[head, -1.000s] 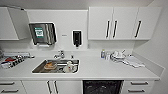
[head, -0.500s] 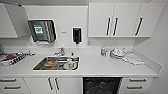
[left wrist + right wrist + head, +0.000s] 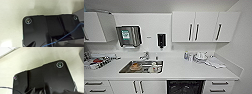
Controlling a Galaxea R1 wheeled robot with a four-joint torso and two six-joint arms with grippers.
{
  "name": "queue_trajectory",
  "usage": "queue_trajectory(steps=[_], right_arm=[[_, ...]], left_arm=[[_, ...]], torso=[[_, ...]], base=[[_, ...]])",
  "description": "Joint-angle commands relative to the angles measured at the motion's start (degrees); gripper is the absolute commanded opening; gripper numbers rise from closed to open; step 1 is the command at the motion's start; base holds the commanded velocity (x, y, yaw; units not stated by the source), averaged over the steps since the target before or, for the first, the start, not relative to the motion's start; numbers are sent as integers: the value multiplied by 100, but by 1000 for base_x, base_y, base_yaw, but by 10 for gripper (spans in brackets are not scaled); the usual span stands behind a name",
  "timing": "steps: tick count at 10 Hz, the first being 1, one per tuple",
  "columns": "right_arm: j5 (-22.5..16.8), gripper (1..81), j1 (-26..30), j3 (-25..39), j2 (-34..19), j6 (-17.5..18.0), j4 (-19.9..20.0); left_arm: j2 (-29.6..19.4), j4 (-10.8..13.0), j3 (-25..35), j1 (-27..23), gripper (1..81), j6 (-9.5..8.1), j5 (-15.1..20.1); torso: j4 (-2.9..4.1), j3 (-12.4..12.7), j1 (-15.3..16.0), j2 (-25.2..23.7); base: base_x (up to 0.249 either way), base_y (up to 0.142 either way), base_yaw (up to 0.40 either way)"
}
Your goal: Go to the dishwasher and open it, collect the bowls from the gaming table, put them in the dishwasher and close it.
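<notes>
The dishwasher (image 3: pixel 185 87) is the dark opening under the white counter (image 3: pixel 184 71), just right of the sink, and its door stands open. It sits at the bottom edge of the head view, straight ahead of me. In the left wrist view my left gripper (image 3: pixel 37 44) hangs over a pale speckled floor (image 3: pixel 11 18), below the robot's dark plate. The right wrist view has my right gripper (image 3: pixel 37 91) over the same kind of floor (image 3: pixel 37 58).
A steel sink (image 3: pixel 142 66) with a tap holds a brownish item and a white cup. White dishes and cloths (image 3: pixel 206 59) lie at the counter's right, and a rack of items (image 3: pixel 97 62) at its left. White drawers (image 3: pixel 220 86) are right of the dishwasher, white cupboard doors left of it. A side wall closes the right.
The whole head picture has shifted a little, so the camera has moved slightly. Nothing on the counter or in the sink has moved.
</notes>
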Motion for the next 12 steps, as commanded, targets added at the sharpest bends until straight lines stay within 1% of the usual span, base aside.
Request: queue_trajectory(steps=[1, 3, 9, 10, 11, 12], right_arm=[[-240, 811, 255, -14, 22, -12, -74], [-240, 811, 255, -14, 40, -12, -74], [-240, 811, 264, -14, 40, -20, -74], [-240, 811, 264, -14, 31, -20, -74], [-240, 811, 264, -14, 40, -20, -74], [-240, 811, 264, -14, 40, -20, -74]], left_arm=[[10, -31, -21, -257, 811, 43, 263], [10, -31, -21, -257, 811, 43, 263], [10, -31, -21, -257, 811, 43, 263], [19, -31, -21, -257, 811, 43, 263], [27, -31, -21, -257, 811, 43, 263], [27, -31, -21, -257, 811, 43, 263]], torso=[[0, -2, -358, 557], [0, 66, -603, 936], [0, 70, -1389, 2188], [0, 70, -1389, 2424], [0, 70, -1389, 2540], [0, 70, -1279, 2269]], base=[[0, 0, 0], [0, 0, 0], [0, 0, 0], [0, 0, 0], [0, 0, 0], [0, 0, 0]])
